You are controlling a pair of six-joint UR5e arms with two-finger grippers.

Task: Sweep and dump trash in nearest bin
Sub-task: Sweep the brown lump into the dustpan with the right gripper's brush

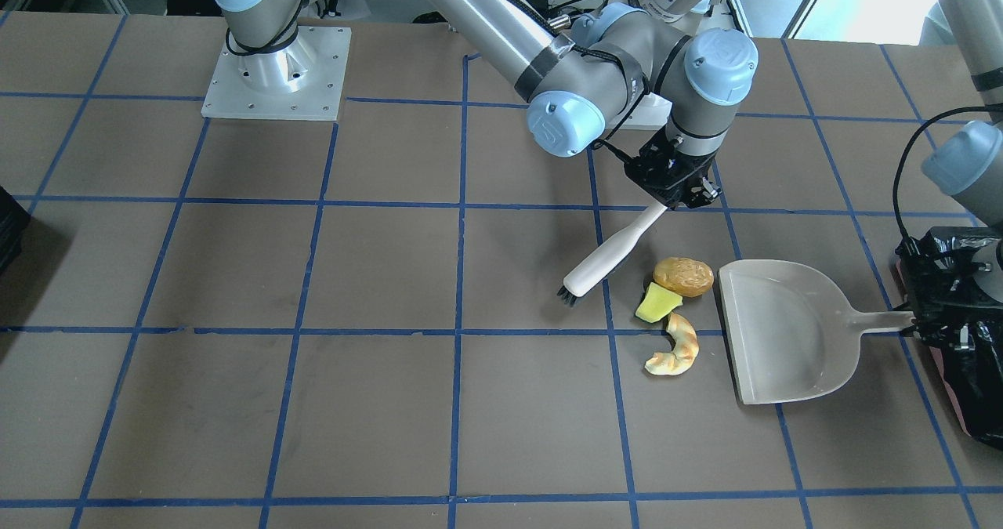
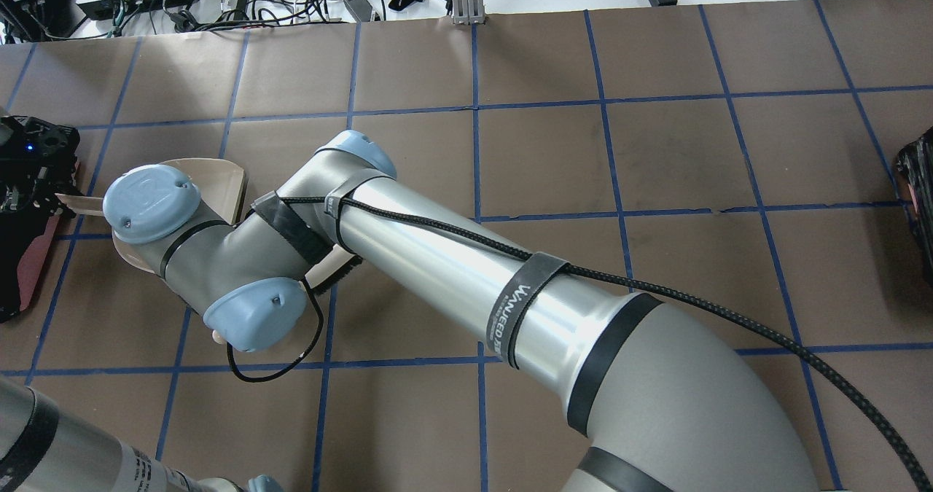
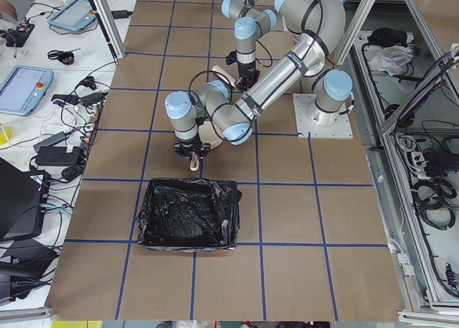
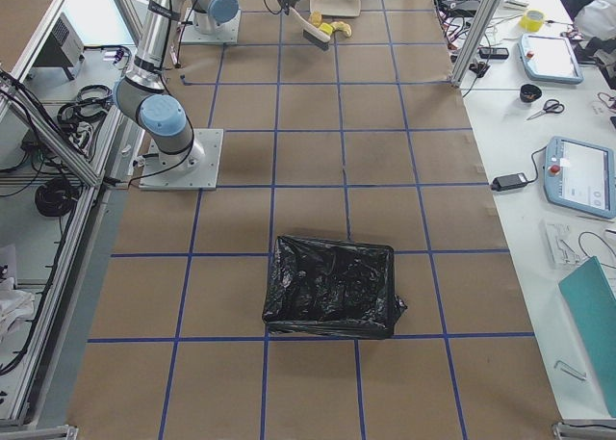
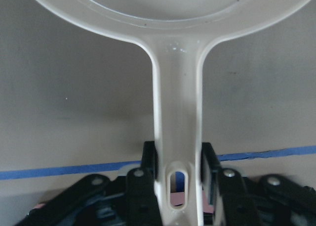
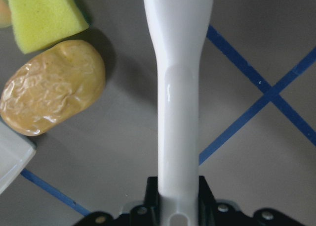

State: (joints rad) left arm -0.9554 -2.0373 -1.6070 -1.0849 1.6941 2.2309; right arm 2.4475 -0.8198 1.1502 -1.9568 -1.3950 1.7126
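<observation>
The trash lies in a cluster: a golden-brown potato piece (image 1: 683, 276), a yellow-green wedge (image 1: 657, 303) and a curved croissant piece (image 1: 675, 349), just off the open mouth of a beige dustpan (image 1: 783, 333). My left gripper (image 1: 917, 325) is shut on the dustpan handle (image 5: 176, 112), with the pan flat on the table. My right gripper (image 1: 674, 188) is shut on a white brush (image 1: 603, 259), held tilted, with its black bristles (image 1: 566, 295) down beside the wedge. The potato (image 6: 52, 87) and wedge (image 6: 42, 16) show left of the brush handle (image 6: 180, 87). The pink-sided bin (image 1: 964, 356) with its black bag is right behind my left gripper.
My right arm (image 2: 437, 259) reaches across to the table's left half and hides the trash in the overhead view. A second black-bagged container (image 4: 332, 286) stands at the table's far right end. Blue tape lines grid the brown table (image 1: 376, 403).
</observation>
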